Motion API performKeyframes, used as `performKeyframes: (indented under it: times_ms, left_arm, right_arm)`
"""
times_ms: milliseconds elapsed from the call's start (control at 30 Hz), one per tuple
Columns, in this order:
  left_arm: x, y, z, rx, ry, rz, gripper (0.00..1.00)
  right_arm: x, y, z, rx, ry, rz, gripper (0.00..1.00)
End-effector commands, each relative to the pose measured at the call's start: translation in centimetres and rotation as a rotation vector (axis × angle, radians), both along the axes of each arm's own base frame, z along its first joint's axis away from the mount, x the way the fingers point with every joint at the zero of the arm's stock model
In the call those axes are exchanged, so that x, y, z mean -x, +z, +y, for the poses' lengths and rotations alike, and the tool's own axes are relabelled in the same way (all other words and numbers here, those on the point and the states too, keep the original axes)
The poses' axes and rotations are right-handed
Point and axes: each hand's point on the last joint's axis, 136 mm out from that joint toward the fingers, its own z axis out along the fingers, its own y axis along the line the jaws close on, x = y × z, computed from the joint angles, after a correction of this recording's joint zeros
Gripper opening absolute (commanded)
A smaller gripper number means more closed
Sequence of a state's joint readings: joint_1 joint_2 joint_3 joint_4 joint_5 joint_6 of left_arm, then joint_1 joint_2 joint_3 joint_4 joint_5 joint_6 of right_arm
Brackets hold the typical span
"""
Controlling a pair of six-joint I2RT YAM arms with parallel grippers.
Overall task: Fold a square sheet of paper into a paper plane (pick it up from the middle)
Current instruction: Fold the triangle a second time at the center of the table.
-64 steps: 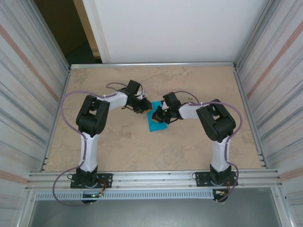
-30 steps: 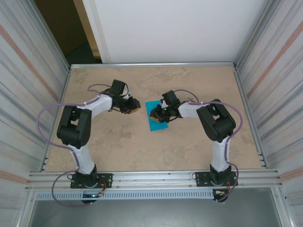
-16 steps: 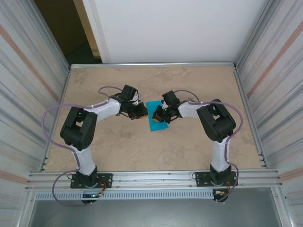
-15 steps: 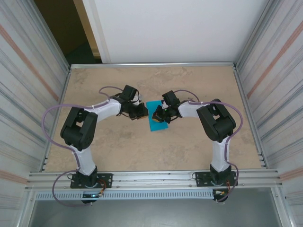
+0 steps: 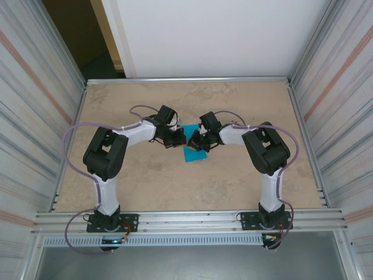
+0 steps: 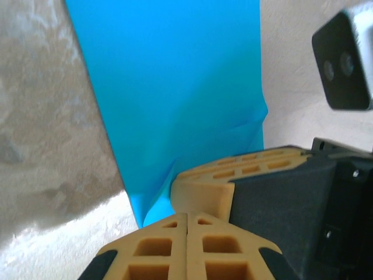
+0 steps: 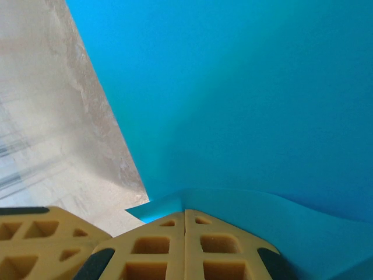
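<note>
**Both pincers closed at the teal sheet, mid-table**

A beige, marbled table (image 5: 233, 181) sits inside ribbed metal walls, with a white panel behind it. The two arms reach inward from the near edge and meet near the middle of the tabletop.

The left gripper (image 5: 178, 142) has its yellow fingers pressed together with no gap between them. Their tips sit at one corner of the square sheet of paper (image 5: 191, 153), which spreads away in front of them as a plain teal field. Whether any paper is caught between those fingers cannot be told from the left wrist view. Just to the right of the left gripper's tips, and touching or nearly touching the sheet, is a yellow finger of the other arm.

The right gripper (image 5: 195, 144) is likewise closed, clamped on the sheet's near edge. In the right wrist view that edge lifts in a soft curl at its fingertips, while the rest of the paper lies ahead of them. Bare tabletop shows to the left of the right gripper.
</note>
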State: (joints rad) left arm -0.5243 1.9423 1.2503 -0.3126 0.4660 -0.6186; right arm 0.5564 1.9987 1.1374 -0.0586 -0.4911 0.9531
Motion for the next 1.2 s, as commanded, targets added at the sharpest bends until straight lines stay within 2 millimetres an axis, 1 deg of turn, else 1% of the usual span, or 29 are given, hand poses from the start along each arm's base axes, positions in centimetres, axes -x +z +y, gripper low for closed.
performKeyframes:
  times_ms: [0, 267, 467, 633, 733, 833, 933, 1033, 1100, 1167]
  left_arm:
    - [-0.4, -0.7, 0.1, -0.052, -0.014, -0.005, 0.02]
    - [-0.4, -1.9, 0.1, -0.070, -0.022, 0.019, 0.02]
    - [-0.5, -2.6, 0.6, -0.104, -0.025, 0.011, 0.02]
    - [-0.4, -3.7, 0.8, -0.128, -0.032, 0.023, 0.02]
    - [-0.3, -4.0, 1.0, -0.140, -0.031, 0.032, 0.02]
    - [-0.1, -4.4, 1.5, -0.167, -0.030, 0.039, 0.02]
    - [0.2, -4.7, 1.8, -0.185, -0.034, 0.044, 0.02]
    - [0.1, -4.7, 1.8, -0.186, -0.040, 0.044, 0.02]
    - [0.0, -4.7, 1.7, -0.183, -0.047, 0.039, 0.02]
    - [-0.2, -4.4, 1.3, -0.169, -0.072, 0.029, 0.02]
  right_arm:
    - [1.2, -2.6, -1.1, 0.083, 0.004, 0.068, 0.00]
    - [1.3, -2.6, -1.1, 0.081, 0.003, 0.071, 0.00]
    - [1.3, -2.6, -1.1, 0.080, 0.003, 0.070, 0.00]
    - [1.4, -2.5, -1.2, 0.078, 0.004, 0.067, 0.00]
    - [1.2, -2.1, -1.1, 0.067, 0.004, 0.057, 0.00]
    - [1.0, -1.2, -0.7, 0.034, 0.010, 0.037, 0.00]
    - [0.3, 1.0, -0.3, -0.020, 0.013, -0.011, 0.00]
    - [-0.5, 3.0, -0.6, -0.049, 0.011, -0.065, 0.00]
    - [-0.8, 3.3, -1.1, -0.045, 0.011, -0.083, 0.00]
    - [-0.8, 2.8, -1.6, -0.031, 0.006, -0.077, 0.00]
